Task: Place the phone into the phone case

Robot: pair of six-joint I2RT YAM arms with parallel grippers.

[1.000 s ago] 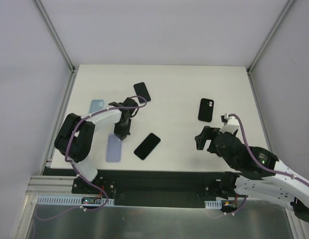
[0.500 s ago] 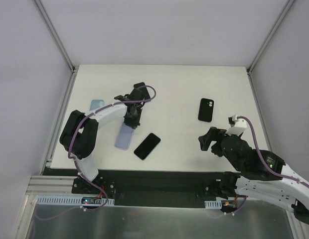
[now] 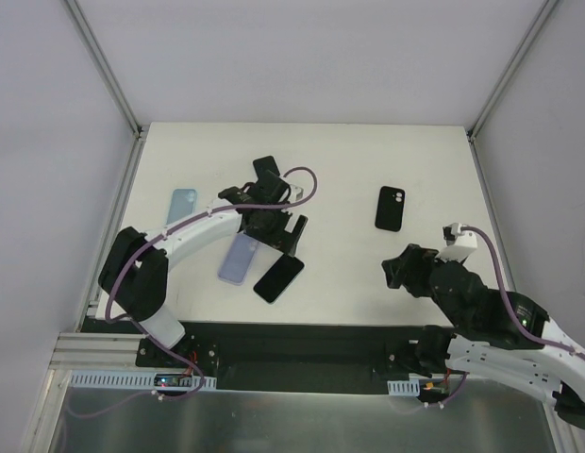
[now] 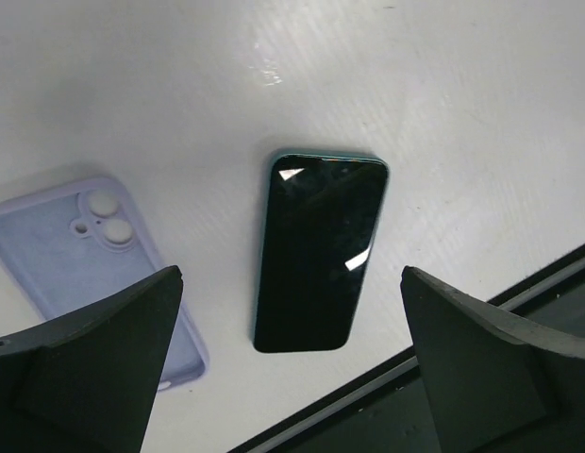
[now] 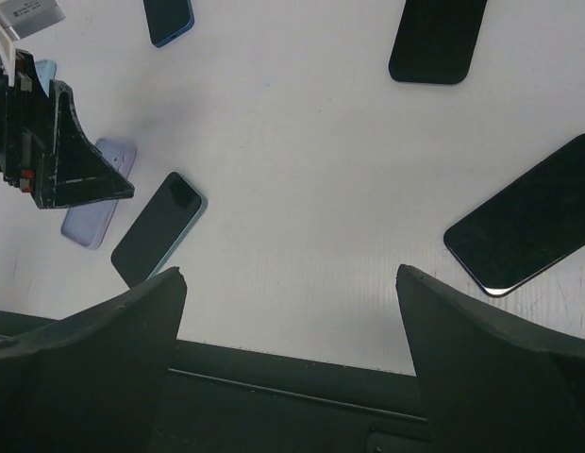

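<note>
While the light blue slab (image 3: 183,201) at far left of the table (image 3: 349,160) sits well apart from everything (case or phone back, can't tell), the working pair is further right: lilac case (image 4: 94,274) flat on the table, camera cutout end away from the arm bases, looks cavity-up so it can take a phone

Just right of it, close but apparently not touching: the phone (image 4: 321,250), screen up, teal edge, near the table's front edge and at an angle to the case. My read is they're side by side so it's a short lift-and-drop

Left gripper (image 3: 287,233) hovers above that phone, jaws spread wide, holding nothing. In the wrist view the phone sits centred in the gap between the fingers (image 4: 94,368), short axis running across the gap, so it looks lined up for a descent and a grab across the phone's width

A dark phone (image 5: 168,19) lies beyond the left arm, partly hidden in the top view

Further right, black case (image 3: 391,208) lies alone, untouched

Right gripper (image 3: 403,267) parked near the front edge, jaws also wide apart and empty, bare table under it. One more dark phone (image 5: 528,217) shows only in its wrist view, off to the right

Insertion not started
</note>
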